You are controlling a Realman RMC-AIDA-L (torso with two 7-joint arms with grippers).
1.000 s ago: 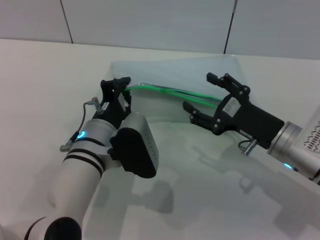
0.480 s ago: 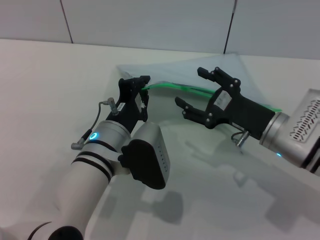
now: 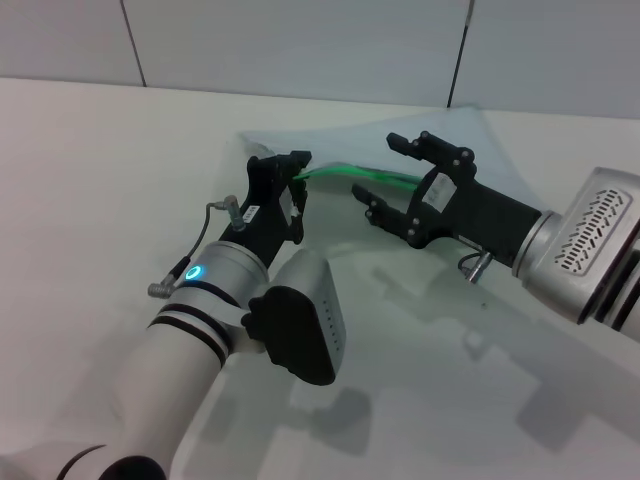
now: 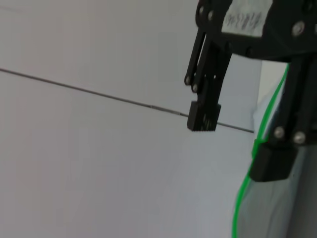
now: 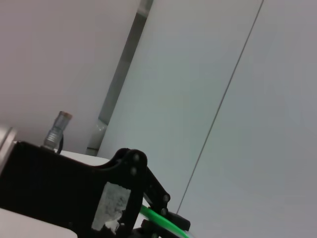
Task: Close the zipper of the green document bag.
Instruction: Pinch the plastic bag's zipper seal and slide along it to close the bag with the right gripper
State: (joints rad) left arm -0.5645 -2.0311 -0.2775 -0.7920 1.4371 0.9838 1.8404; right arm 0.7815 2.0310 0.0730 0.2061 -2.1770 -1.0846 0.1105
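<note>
Both pincers I have moved closer along the zipper [image 3: 365, 176] of the green document bag [image 3: 470, 150]: the left pincer [image 3: 290, 172] grips its end, the right pincer [image 3: 395, 175] hangs wide open around it, holding nothing, so closing remains.

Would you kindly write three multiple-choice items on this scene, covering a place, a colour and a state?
1. Where is the left claw?
A. at the near-left end of the zipper
B. parked off the table
C. under the bag

2. What colour is the zipper?
A. red
B. bright green
C. black

3. How is the right claw?
A. shut
B. open
C. out of view

Answers: 1 A, the head view shows it at the strip's end on the green document bag. 2 B, the strip is bright green. 3 B, its fingers are spread apart over the zipper.
</note>
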